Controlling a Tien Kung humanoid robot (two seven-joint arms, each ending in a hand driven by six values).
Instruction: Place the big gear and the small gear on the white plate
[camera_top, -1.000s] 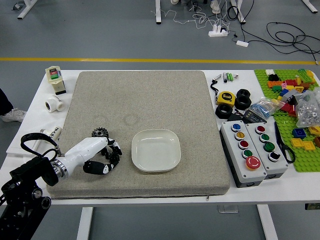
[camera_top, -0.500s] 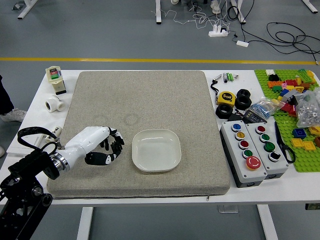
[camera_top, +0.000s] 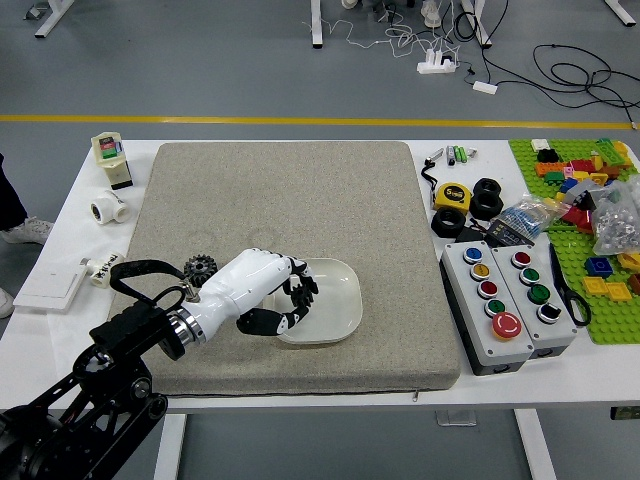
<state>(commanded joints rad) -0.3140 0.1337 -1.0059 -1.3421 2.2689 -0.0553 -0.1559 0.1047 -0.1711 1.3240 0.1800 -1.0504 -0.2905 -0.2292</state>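
- Left arm (camera_top: 110, 400) comes in from the lower left corner and slants forward and to the right over the near left part of the beige mat (camera_top: 390, 240)
- Left robot hand (camera_top: 300, 308) reaches over the left part of the white plate (camera_top: 330, 325), its white back uppermost and its front end pointing right (whether it touches the plate, I cannot tell)
- The hand is partly closed, but whether it has hold of a gear, I cannot tell; the dark parts blend together
- Silver wrist ring (camera_top: 185, 328) sits left of the plate and nearer the robot than the hand
- Black toothed gear (camera_top: 200, 269) rests on the mat, left of the plate and just beyond the wrist (big or small one, I cannot tell); the other gear cannot be made out
- To the right on the white desk (camera_top: 400, 402) are a yellow tape measure (camera_top: 452, 196) and two push-button control boxes (camera_top: 485, 335) (camera_top: 555, 335)
- Person's shoe (camera_top: 30, 231) shows at the left edge, beside the desk
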